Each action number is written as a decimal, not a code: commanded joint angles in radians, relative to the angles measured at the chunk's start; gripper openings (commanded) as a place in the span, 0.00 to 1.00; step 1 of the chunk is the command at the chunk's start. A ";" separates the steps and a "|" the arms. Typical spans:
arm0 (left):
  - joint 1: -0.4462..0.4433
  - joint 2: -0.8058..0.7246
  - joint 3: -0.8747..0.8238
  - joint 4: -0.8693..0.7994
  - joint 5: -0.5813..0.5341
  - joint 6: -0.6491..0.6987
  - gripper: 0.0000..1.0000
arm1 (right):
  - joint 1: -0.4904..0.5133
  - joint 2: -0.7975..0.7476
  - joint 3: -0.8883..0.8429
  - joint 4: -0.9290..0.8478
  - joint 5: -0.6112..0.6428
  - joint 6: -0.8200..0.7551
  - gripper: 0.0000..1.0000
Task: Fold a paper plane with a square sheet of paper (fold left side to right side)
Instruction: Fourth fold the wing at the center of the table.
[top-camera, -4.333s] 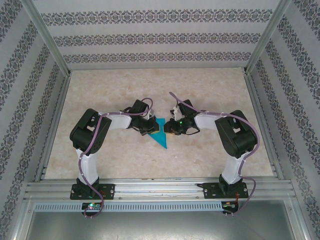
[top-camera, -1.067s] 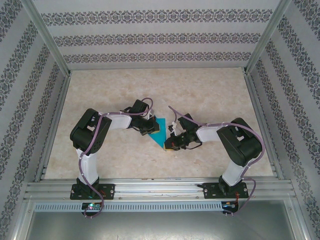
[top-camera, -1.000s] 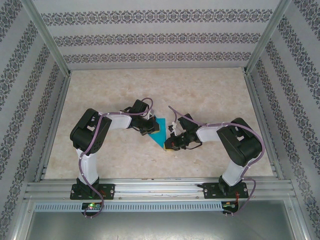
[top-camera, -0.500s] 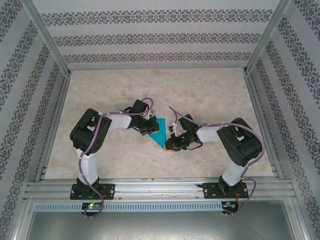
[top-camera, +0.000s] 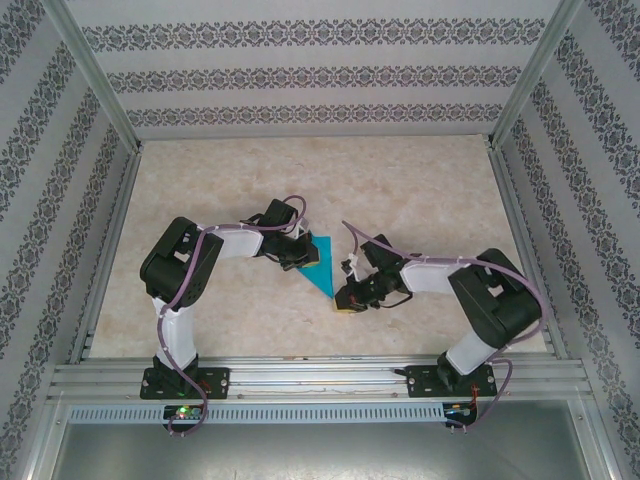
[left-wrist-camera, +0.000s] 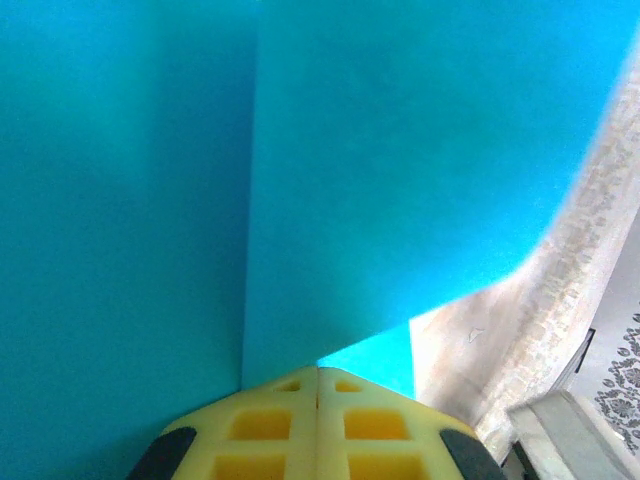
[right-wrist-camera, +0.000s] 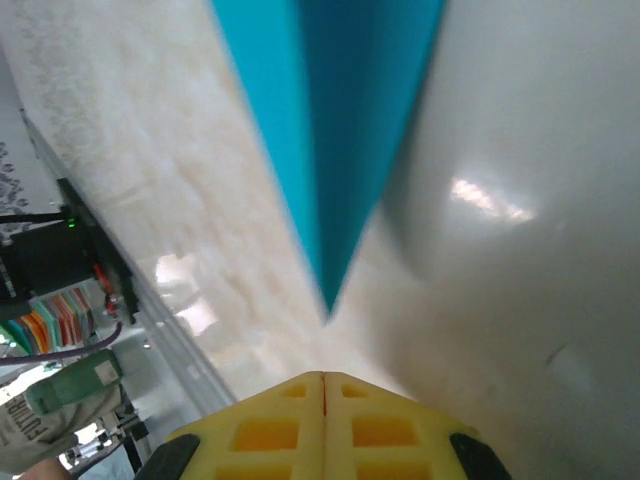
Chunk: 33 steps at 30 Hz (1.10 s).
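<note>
On the left, the left hand (top-camera: 297, 254) sits low at the left edge of the teal paper (top-camera: 322, 265), its two yellow fingers pressed together with nothing between them. In its own wrist camera the closed tips lie over the sheet, beside a straight crease running away from them, though I cannot tell for sure whether they bear on the paper. I judge it is placed there as a weight, pinning the folded layers so they cannot slide or spring up. The paper lies flat on the bench (top-camera: 430, 190) between the two hands. It is folded into a narrow triangle, its wide end away from the arm bases and its sharp tip pointing toward them. To the right, the right hand (top-camera: 344, 303) is down near the bench just beyond that tip, its fingers also shut and empty. Its wrist camera shows a little bare bench between the tips and the point. Closed fingers make a blunt pressing tool, so this hand looks placed to rub a crease or nudge the tip, not to grip
</note>
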 joint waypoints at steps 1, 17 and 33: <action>0.004 0.048 -0.016 -0.078 -0.070 0.016 0.00 | -0.027 -0.084 -0.003 -0.040 -0.043 -0.013 0.00; 0.004 0.045 -0.023 -0.069 -0.068 0.012 0.00 | -0.012 0.115 0.184 0.126 0.077 0.036 0.00; 0.004 0.047 -0.025 -0.064 -0.068 0.011 0.00 | -0.012 0.204 0.163 0.130 0.096 0.027 0.00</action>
